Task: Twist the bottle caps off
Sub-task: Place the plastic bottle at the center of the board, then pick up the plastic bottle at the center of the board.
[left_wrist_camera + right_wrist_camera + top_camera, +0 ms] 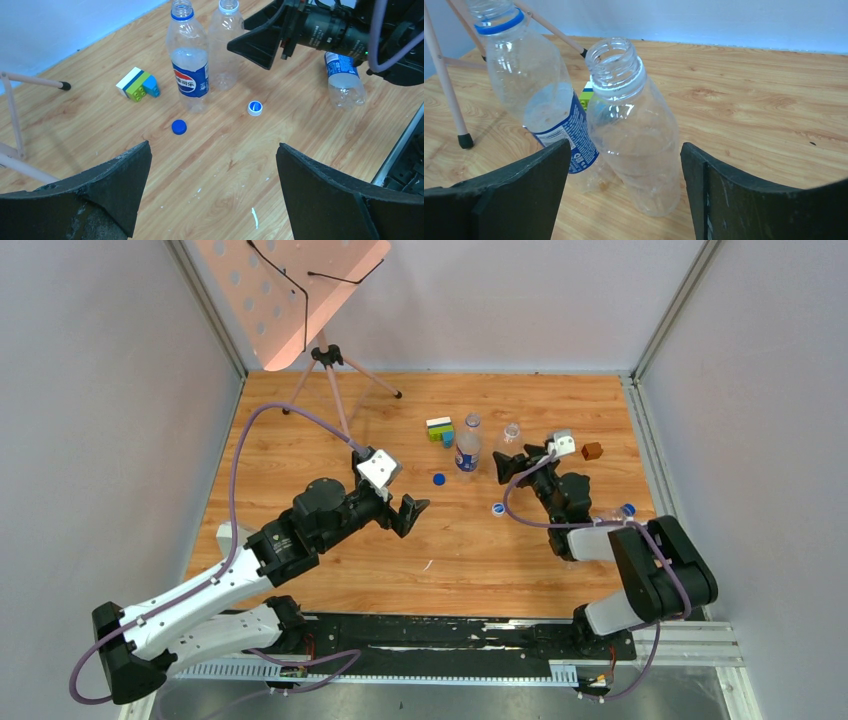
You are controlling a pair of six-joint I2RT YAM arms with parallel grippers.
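**Two bottles open, one lying capped**

Top external: on the wooden table, a clear plastic bottle with a blue wrap label and a clear unlabelled plastic bottle stand side by side. A dark blue round screw cap and a whitish round cap lie loose in front of them. The left gripper hangs wide open and empty, well apart from both. The right gripper sits at the unlabelled bottle. A third clear bottle lies on its side under the right arm with its small blue cap on.

Left wrist: both upright necks are bare, and the two loose caps lie apart from each other.

Right wrist: the black fingers stand spread either side of the unlabelled bottle, not squeezing it.

The work on these two bottles looks finished. The next move calls for drawing the right arm clear without tipping them. Then one gripper should hold the lying bottle while the other twists off its cap.
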